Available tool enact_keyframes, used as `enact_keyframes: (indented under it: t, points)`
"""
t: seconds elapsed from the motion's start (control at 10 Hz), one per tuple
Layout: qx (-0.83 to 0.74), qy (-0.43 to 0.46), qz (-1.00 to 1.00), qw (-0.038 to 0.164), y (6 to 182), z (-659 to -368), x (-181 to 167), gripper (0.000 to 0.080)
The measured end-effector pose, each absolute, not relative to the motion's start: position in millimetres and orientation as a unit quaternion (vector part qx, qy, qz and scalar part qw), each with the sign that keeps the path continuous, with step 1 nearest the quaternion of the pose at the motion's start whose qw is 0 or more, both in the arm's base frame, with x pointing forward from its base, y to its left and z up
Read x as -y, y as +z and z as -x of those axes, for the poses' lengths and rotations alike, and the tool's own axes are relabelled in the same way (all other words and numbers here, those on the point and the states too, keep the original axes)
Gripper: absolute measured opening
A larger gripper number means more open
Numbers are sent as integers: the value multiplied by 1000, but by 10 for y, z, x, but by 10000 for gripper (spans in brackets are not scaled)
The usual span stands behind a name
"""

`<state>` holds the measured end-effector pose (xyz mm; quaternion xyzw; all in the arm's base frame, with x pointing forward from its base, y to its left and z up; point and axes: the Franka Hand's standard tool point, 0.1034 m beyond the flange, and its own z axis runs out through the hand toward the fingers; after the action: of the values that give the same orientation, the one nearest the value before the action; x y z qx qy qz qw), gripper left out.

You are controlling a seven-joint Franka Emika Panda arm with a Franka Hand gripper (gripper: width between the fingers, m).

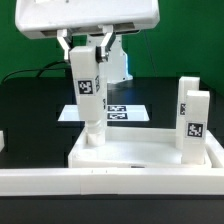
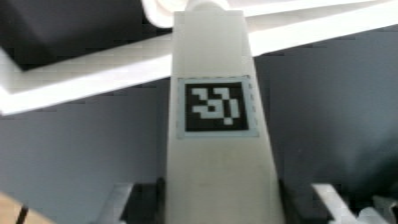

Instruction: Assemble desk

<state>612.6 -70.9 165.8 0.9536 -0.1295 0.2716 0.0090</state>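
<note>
The desk panel (image 1: 150, 152) lies flat inside the border rail, rim up. My gripper (image 1: 87, 50) is shut on the upper end of a white tagged leg (image 1: 88, 92). The leg is in the air with its lower end above the panel's side on the exterior view's left. In the wrist view the leg (image 2: 217, 110) fills the middle, tag toward the camera, with my fingers (image 2: 334, 200) on either side of it and the panel (image 2: 89, 85) beyond. Two more tagged legs (image 1: 192, 115) stand upright at the panel's corner on the exterior view's right.
The long low white border rail (image 1: 100, 182) runs along the front of the panel. The marker board (image 1: 118, 112) lies on the black table behind the held leg. A small white piece (image 1: 2, 142) shows at the exterior view's left edge.
</note>
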Motion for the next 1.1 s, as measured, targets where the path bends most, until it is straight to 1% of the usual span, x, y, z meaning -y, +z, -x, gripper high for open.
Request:
enact_keyframes:
  t: [0.2,1.1]
  points:
    - [127,283,-950,25,1544,-6148,721,289]
    - [126,263,-956,25,1280,-6067,609,289]
